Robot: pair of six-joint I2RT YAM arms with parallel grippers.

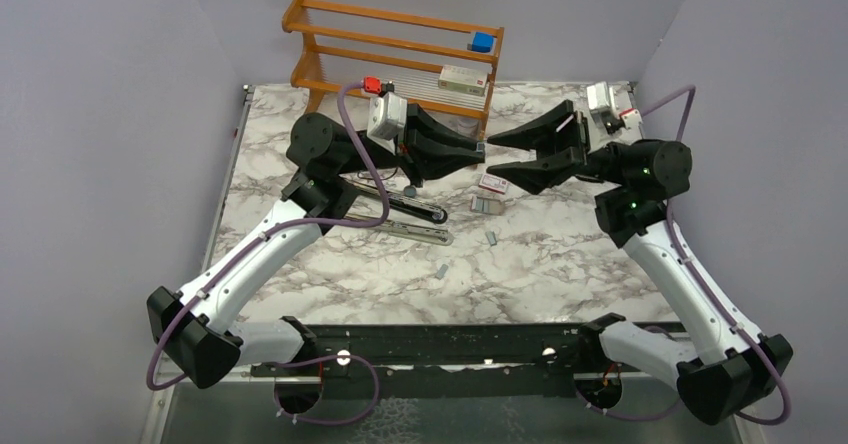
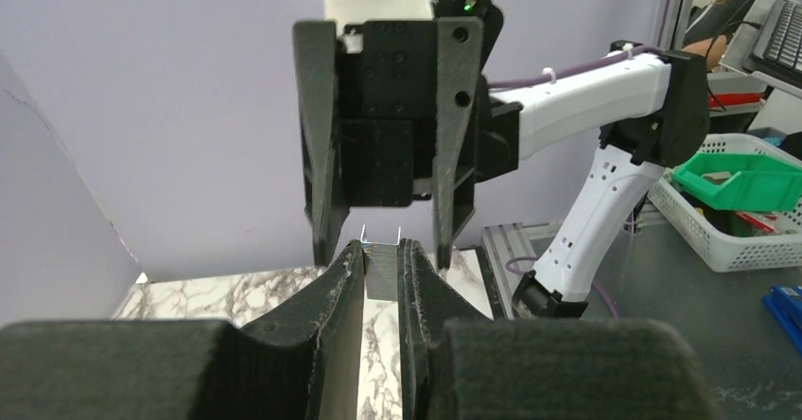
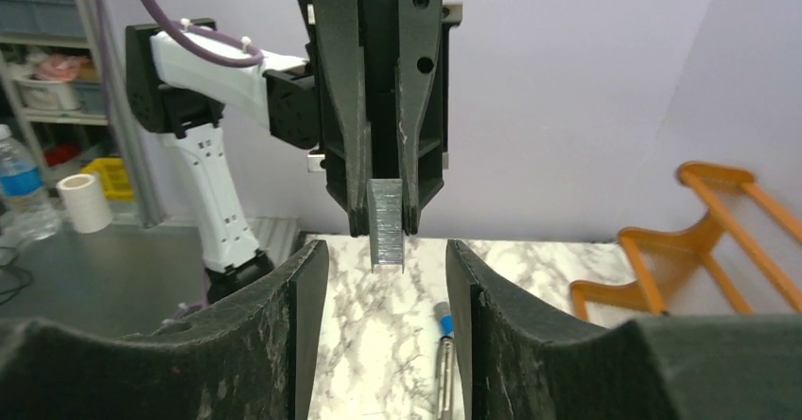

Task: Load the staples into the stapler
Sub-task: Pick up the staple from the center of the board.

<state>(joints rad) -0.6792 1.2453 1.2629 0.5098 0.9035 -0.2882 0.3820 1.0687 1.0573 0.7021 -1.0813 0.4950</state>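
My left gripper (image 2: 381, 253) is shut on a short silvery strip of staples (image 2: 381, 271), which sticks out past its fingertips. Seen from the right wrist, the same strip (image 3: 388, 236) hangs from the left gripper (image 3: 383, 226). My right gripper (image 3: 386, 273) faces it tip to tip, open, its fingers on either side of the strip and clear of it. From above, the two grippers (image 1: 478, 151) (image 1: 493, 156) meet over the back middle of the table. The black stapler (image 1: 405, 204) lies open below the left arm, its silver channel (image 1: 420, 231) bare; the channel (image 3: 442, 363) also shows beneath my right fingers.
Loose staple strips (image 1: 487, 204) (image 1: 491, 235) (image 1: 441, 272) lie on the marble table (image 1: 560, 274). A small red-and-white box (image 1: 492, 182) sits under the right gripper. A wooden rack (image 1: 400, 49) at the back holds a blue block (image 1: 482, 42) and a box (image 1: 462, 80).
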